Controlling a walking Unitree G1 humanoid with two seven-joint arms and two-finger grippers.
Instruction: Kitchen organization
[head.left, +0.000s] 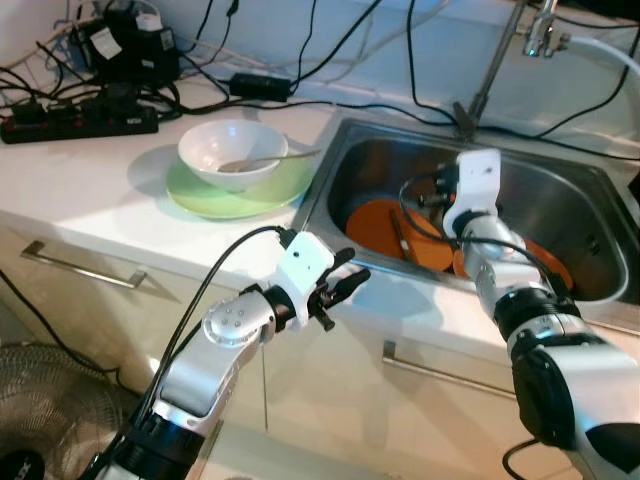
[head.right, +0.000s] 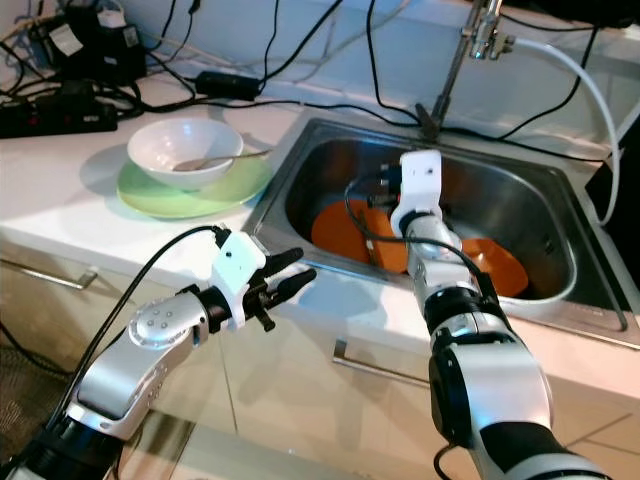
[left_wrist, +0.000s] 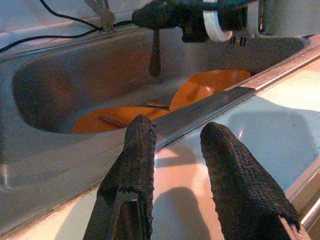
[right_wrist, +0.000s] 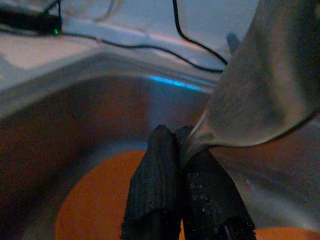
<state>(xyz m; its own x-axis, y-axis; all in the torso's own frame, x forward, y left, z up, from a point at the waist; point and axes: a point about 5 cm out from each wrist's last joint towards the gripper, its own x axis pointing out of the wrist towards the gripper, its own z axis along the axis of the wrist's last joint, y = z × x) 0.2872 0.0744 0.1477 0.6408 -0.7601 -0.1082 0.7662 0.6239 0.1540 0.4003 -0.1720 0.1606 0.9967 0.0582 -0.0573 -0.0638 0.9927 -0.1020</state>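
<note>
My right gripper (head.left: 428, 200) is over the steel sink (head.left: 330, 170), above an orange plate (head.left: 385, 232). In the right wrist view its fingers (right_wrist: 165, 165) are pressed together on the edge of a grey shiny object (right_wrist: 260, 85), too blurred to identify. A second orange plate (head.left: 550, 268) lies behind that arm. My left gripper (head.left: 345, 285) hovers open over the counter's front edge beside the sink, with nothing between its fingers (left_wrist: 140, 150). A white bowl (head.left: 232, 150) with a spoon (head.left: 275, 160) sits on a green plate (head.left: 240, 198) on the counter to the left.
A faucet (head.left: 495, 60) rises behind the sink. A power strip (head.left: 80, 125) and several black cables lie along the back of the counter. Drawer handles (head.left: 85, 265) run below the counter edge. A fan (head.left: 45, 400) stands on the floor at lower left.
</note>
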